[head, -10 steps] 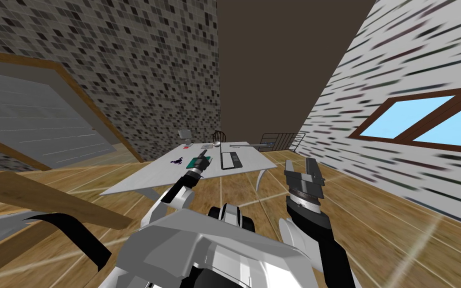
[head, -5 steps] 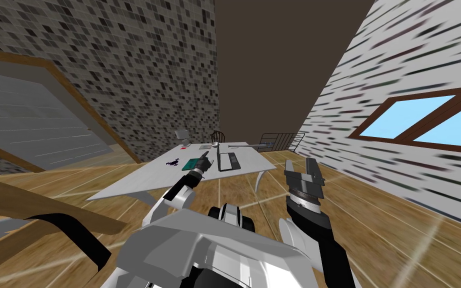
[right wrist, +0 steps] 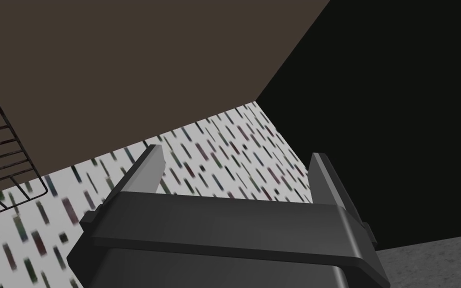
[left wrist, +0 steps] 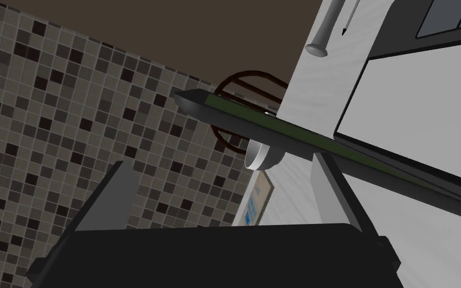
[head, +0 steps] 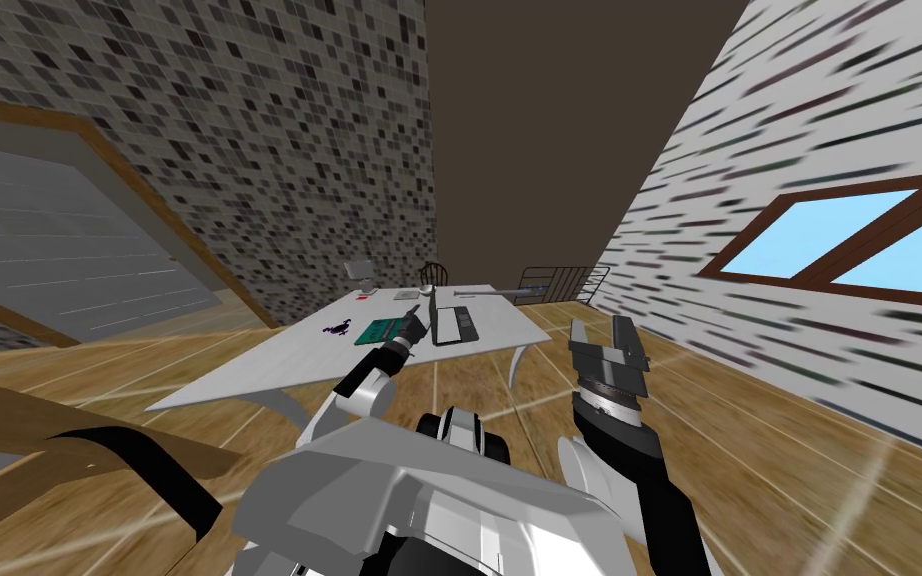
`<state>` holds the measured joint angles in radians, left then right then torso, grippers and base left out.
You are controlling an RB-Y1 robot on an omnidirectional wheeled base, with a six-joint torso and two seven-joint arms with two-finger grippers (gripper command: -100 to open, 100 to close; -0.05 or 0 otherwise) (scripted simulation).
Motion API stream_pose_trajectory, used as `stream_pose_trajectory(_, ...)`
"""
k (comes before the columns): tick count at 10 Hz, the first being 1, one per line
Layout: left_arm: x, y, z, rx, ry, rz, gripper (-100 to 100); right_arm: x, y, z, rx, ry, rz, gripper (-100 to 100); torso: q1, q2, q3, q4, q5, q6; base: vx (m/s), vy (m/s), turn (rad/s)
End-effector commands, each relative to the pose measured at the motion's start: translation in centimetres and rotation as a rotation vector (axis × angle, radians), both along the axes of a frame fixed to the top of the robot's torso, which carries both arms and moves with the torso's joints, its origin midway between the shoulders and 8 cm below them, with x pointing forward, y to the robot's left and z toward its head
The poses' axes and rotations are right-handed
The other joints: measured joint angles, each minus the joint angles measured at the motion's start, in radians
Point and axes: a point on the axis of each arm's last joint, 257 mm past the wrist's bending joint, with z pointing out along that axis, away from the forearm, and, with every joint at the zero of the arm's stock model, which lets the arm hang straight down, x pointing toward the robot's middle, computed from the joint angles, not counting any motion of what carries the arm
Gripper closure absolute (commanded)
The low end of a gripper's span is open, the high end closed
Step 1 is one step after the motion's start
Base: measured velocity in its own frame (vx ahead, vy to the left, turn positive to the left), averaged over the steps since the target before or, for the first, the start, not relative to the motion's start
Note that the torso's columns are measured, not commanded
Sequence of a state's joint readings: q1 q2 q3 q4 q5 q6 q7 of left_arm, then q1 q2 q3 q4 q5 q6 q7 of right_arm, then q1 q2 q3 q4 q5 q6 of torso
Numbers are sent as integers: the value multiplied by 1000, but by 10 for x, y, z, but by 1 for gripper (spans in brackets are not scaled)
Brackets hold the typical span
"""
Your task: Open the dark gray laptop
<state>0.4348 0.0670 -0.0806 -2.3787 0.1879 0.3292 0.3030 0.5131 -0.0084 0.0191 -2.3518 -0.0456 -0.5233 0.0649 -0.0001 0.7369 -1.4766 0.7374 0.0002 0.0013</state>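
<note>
White table (head: 279, 362), left to right: a small purple object (head: 335, 326); a flat green rectangle (head: 377, 330); the left gripper (left wrist: 220, 165), fingers spread, one tip in front of the raised lid edge (left wrist: 274, 132) of the dark grey laptop (head: 457, 325), which lies partly open towards the table's right edge. A small card (left wrist: 256, 199) beside the lid bears blue marks, unreadable. The right gripper (head: 601, 335) is held clear of the table, fingers apart.
</note>
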Motion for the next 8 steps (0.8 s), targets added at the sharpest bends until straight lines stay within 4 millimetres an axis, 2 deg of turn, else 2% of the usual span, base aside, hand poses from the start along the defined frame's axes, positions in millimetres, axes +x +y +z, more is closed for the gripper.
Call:
stream_pose_trajectory(1, 2, -5, -2, -93, 20, 16, -100, 0, 0, 0, 0, 0, 0, 0, 0, -1, 0, 0, 0, 0, 33, -19, -7)
stream_pose_trajectory(3, 2, -4, -2, -99, 19, 19, -100, 0, 0, 0, 0, 0, 0, 0, 0, 0, 0, 0, 0, -1, 14, -10, -1)
stream_pose_trajectory(8, -31, -42, -1, -82, 20, -25, -100, 0, 0, 0, 0, 0, 0, 0, 1, -2, -1, 0, 0, -1, 96, 37, 80)
